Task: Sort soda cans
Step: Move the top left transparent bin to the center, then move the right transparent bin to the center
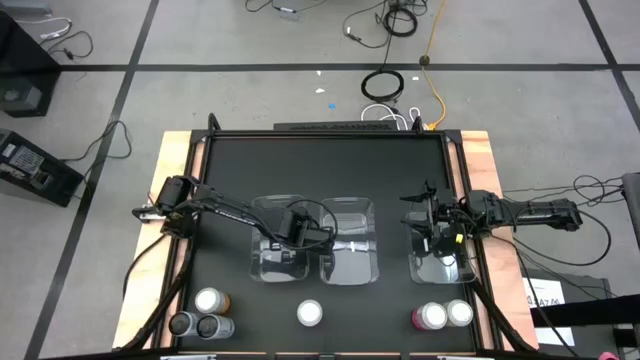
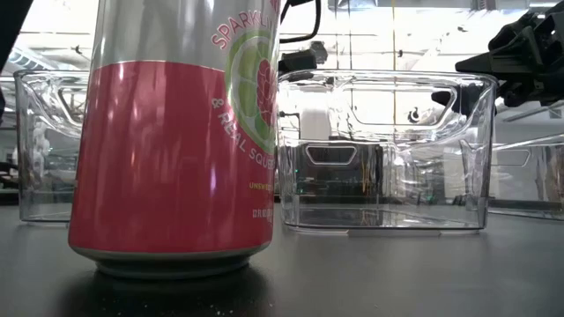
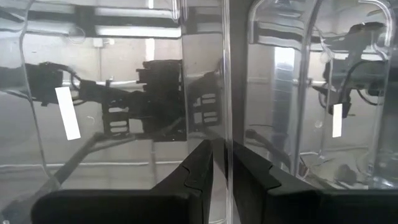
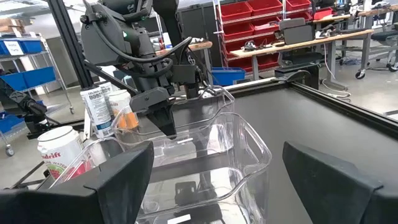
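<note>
red-pink soda can (image 2: 176, 132), silver-topped, upright on black surface (image 2: 397, 273) before clear plastic bins (image 2: 383, 150). left hand (image 3: 217, 177) clamped on bin wall; right hand (image 4: 211, 180) spread open above right bin.

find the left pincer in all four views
high view: left pincer left of centre, on a clear bin wall
low view: dark shape above the bin rim, upper middle
left wrist view: bottom centre, clamped on that wall
right wrist view: left of centre, pinching the rim
shared landmark: that wall
</note>
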Tool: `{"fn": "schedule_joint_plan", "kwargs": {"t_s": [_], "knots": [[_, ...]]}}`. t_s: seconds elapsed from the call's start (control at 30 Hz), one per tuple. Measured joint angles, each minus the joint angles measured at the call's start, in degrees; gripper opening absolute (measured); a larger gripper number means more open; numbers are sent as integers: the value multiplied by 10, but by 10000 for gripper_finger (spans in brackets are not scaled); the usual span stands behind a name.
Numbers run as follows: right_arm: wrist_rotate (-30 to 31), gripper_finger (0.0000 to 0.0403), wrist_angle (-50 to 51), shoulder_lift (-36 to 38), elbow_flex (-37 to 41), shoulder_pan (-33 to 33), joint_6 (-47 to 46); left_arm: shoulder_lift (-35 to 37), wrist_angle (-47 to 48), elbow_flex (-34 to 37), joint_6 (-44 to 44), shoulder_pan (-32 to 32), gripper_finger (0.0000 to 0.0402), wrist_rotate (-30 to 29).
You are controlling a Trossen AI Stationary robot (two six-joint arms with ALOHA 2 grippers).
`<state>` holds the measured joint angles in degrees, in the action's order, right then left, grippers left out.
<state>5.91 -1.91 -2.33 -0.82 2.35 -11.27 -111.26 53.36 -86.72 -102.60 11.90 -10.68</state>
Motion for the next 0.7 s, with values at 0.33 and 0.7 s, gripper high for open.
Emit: {"fn": "schedule_joint_plan", "kwargs": {"t_s": [0.33, 0.7], "knots": [[0, 350, 0, 0, 0, 0, 0, 0, -3, 0, 0, 0, 130, 0], [0, 350, 0, 0, 0, 0, 0, 29, -2, 0, 15, 0, 148, -13]]}}
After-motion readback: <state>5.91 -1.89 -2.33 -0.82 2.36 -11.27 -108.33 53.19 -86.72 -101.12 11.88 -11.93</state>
